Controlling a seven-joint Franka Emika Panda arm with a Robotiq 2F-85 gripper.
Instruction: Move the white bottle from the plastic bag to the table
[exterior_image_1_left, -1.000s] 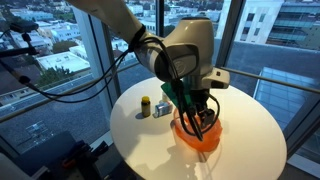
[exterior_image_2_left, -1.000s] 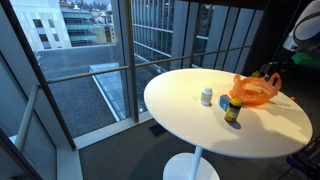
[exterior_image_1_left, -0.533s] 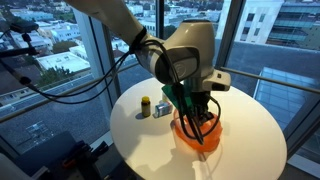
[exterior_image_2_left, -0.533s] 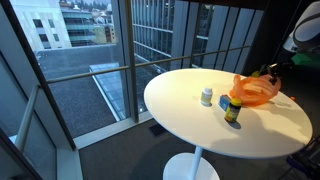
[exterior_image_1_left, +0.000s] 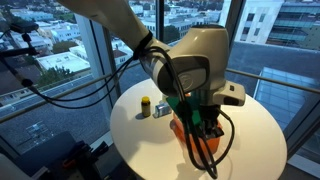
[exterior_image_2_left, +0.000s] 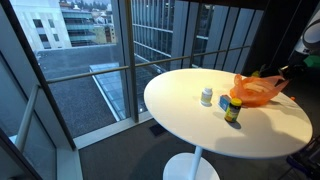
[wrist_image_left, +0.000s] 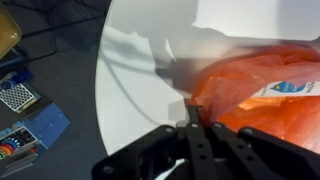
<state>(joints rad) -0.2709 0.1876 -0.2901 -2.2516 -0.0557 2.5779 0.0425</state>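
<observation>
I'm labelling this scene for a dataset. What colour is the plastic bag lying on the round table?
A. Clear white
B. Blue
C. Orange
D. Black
C. The plastic bag is plainly orange in an exterior view and in the wrist view. It lies on the white table.

Thin, crinkled, glossy orange plastic bag (wrist_image_left: 245, 105) on a smooth matt white table (wrist_image_left: 140, 65).
</observation>
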